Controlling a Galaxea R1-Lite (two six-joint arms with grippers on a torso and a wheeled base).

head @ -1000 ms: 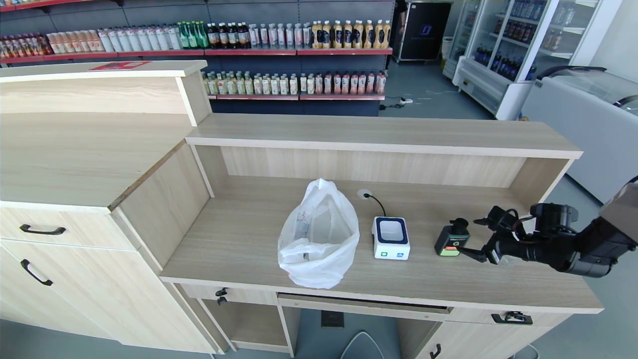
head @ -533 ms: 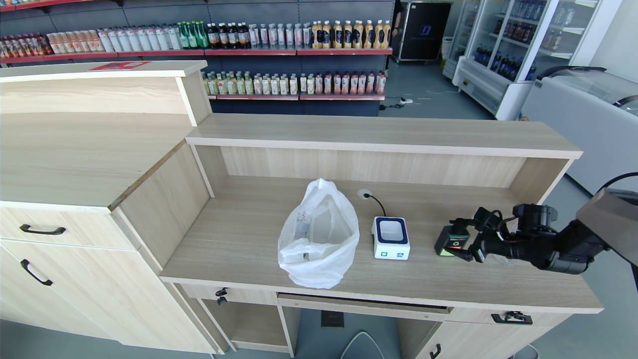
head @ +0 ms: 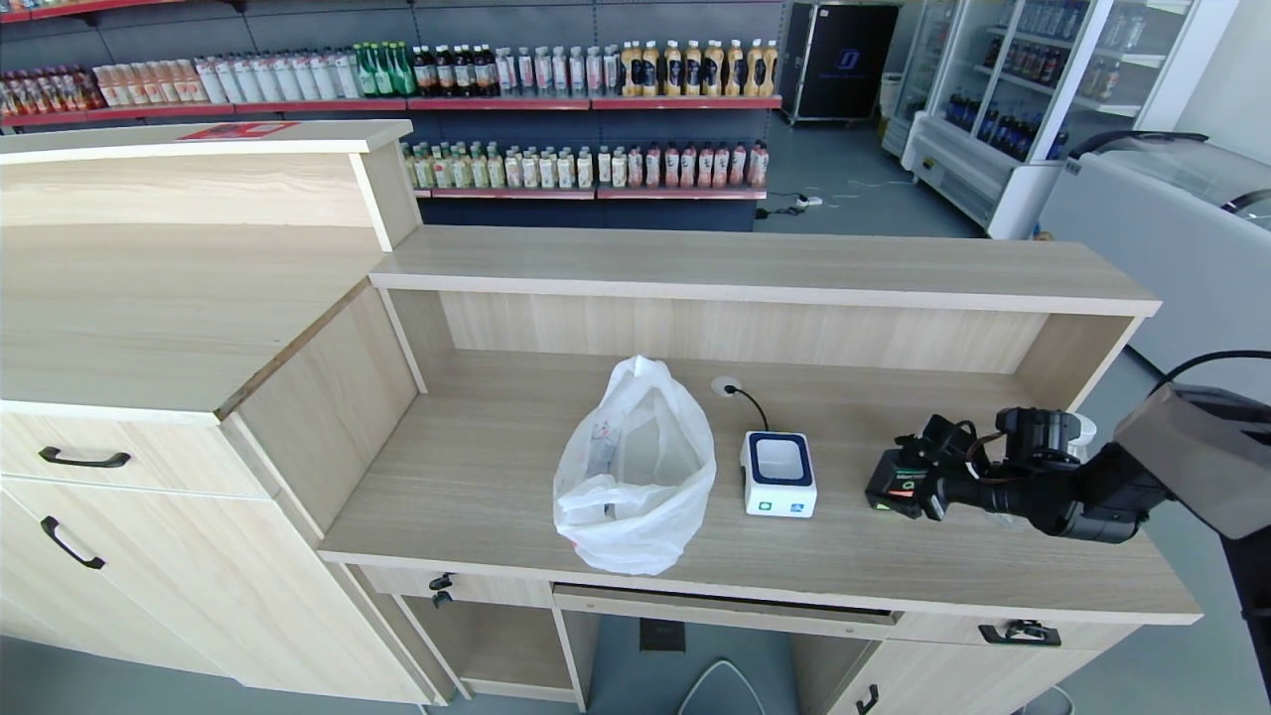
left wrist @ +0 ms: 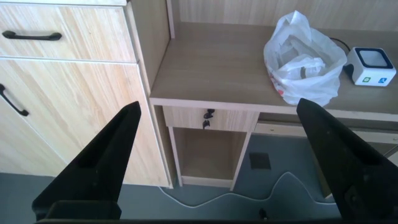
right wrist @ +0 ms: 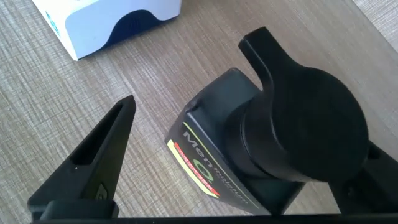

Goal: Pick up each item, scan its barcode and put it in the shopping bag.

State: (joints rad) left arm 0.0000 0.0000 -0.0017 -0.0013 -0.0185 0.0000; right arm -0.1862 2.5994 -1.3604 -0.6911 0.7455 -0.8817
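Note:
A dark pump bottle (head: 887, 486) with a green and red label (right wrist: 202, 163) stands on the wooden counter (head: 477, 467), right of the scanner. My right gripper (head: 906, 475) is open at bottle height, one finger on each side of the bottle; in the right wrist view (right wrist: 242, 140) a gap shows between one finger (right wrist: 93, 168) and the bottle. The white barcode scanner (head: 779, 474) sits mid-counter. The white plastic shopping bag (head: 635, 467) stands open left of it, with items inside (left wrist: 301, 65). My left gripper (left wrist: 217, 162) hangs open over the floor beside the counter, holding nothing.
A raised back ledge (head: 755, 263) runs behind the work surface, and a taller cabinet (head: 169, 308) with drawers stands to the left. The scanner's cable (head: 747, 399) runs to a hole in the counter. Shelves of bottles (head: 556, 74) and fridges (head: 1003, 89) lie beyond.
My right gripper has moved left along the counter until its open fingers straddle the pump bottle. Bag, scanner and bottle have stayed put.

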